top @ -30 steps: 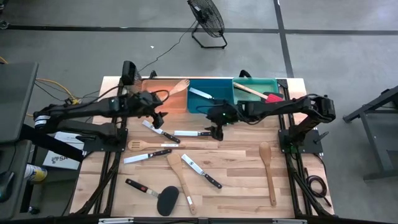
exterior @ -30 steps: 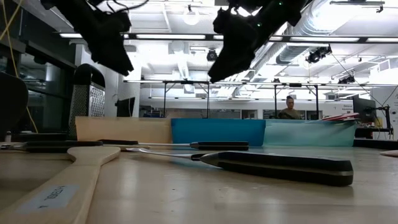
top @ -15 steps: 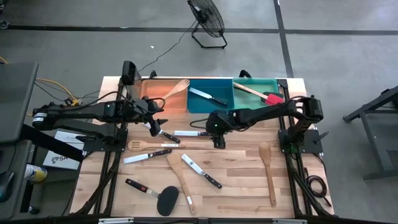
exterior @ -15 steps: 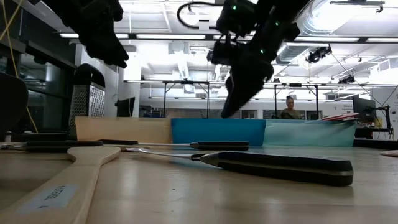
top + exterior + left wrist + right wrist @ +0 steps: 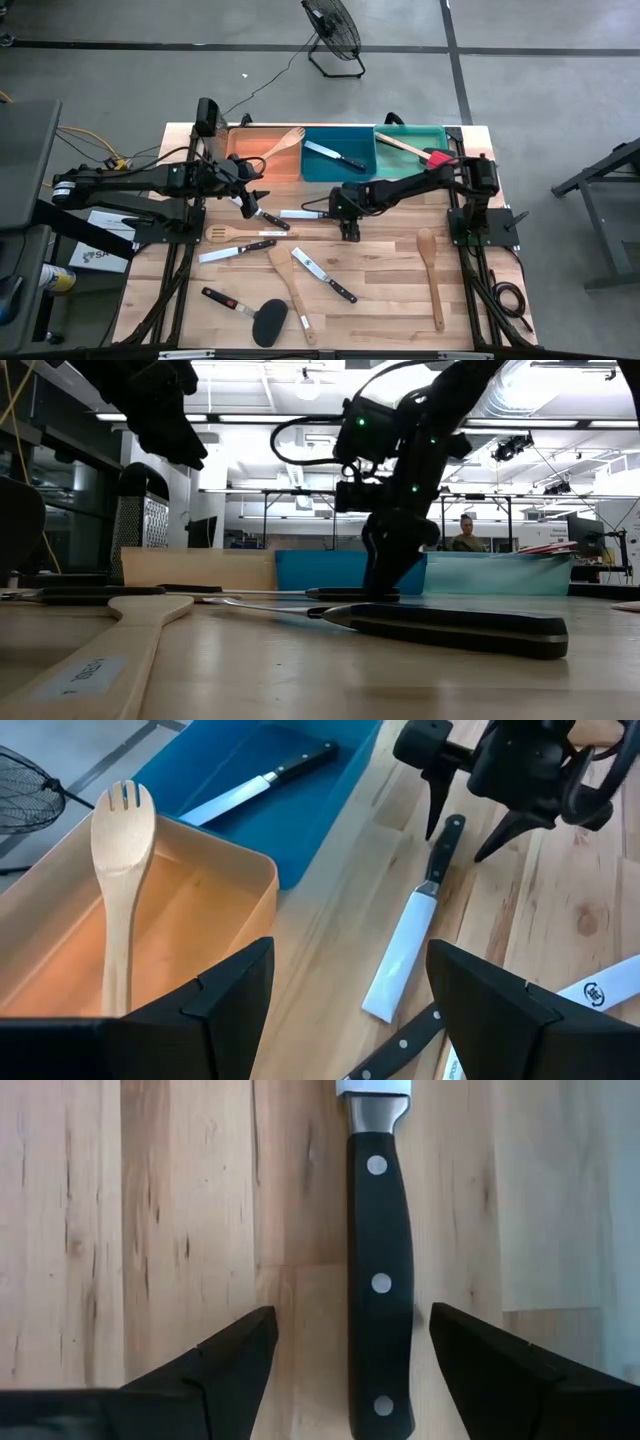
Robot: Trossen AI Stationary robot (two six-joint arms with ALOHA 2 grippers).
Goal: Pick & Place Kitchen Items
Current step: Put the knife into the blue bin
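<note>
**Right gripper down over knife handle, jaws apart**

The right gripper [image 5: 348,226] stands low over the bench [image 5: 380,300], pointed straight down at a black-handled knife [image 5: 308,213] that lies flat in front of the blue bin [image 5: 338,166]. In the right wrist view the riveted handle [image 5: 380,1280] runs between the two fingers, which stand apart on either side of it without touching. The low view shows the fingertips at or just above the wood; contact cannot be confirmed.

The left gripper [image 5: 250,203] hangs above the bench near the orange bin [image 5: 240,160], jaws apart and holding nothing. Just below it lies a second knife [image 5: 258,213].

Bin contents: a wooden fork [image 5: 120,870] leans in the orange bin; one knife [image 5: 333,155] rests in the blue bin; a red-headed turner [image 5: 420,150] lies in the green bin [image 5: 395,135].

Loose on the bench are a slotted wooden spatula [image 5: 240,234], two further knives [image 5: 235,250] and [image 5: 322,274], a wooden spatula [image 5: 292,290], a black-headed turner [image 5: 250,312], and a wooden spoon [image 5: 431,272] well apart on the right side.
</note>
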